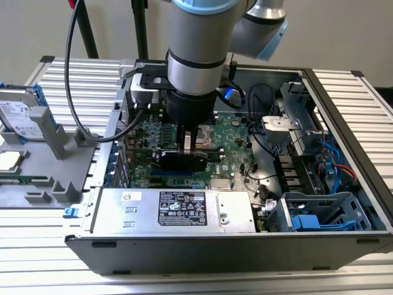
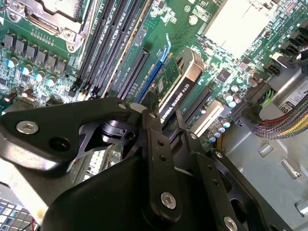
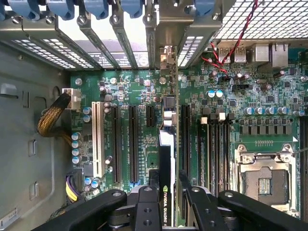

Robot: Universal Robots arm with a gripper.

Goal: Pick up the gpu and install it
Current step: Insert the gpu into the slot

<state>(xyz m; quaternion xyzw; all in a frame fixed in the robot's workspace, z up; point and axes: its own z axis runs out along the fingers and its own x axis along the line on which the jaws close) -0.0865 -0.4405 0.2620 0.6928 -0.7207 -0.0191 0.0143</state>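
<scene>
**Mia:** What is under everything in the exterior view?

**Ben:** A table made of silver metal bars. An open computer case lies on it. On the exterior view's left is a grey holder with a hard drive in it.

**Mia:** Where is the robot's hand?

**Ben:** The gripper reaches down into the case, over the big green motherboard. It holds the gpu, which looks dark from here.

**Mia:** And in the second wrist view?

**Ben:** The black fingers pinch the gpu tight. The card stands on its edge, right by the blue slot.

**Mia:** And the first wrist view?

**Ben:** The gpu is squeezed between the fingers. It points at the slot covers on the case wall. A long white slot sits to one side, a few slots away.
</scene>
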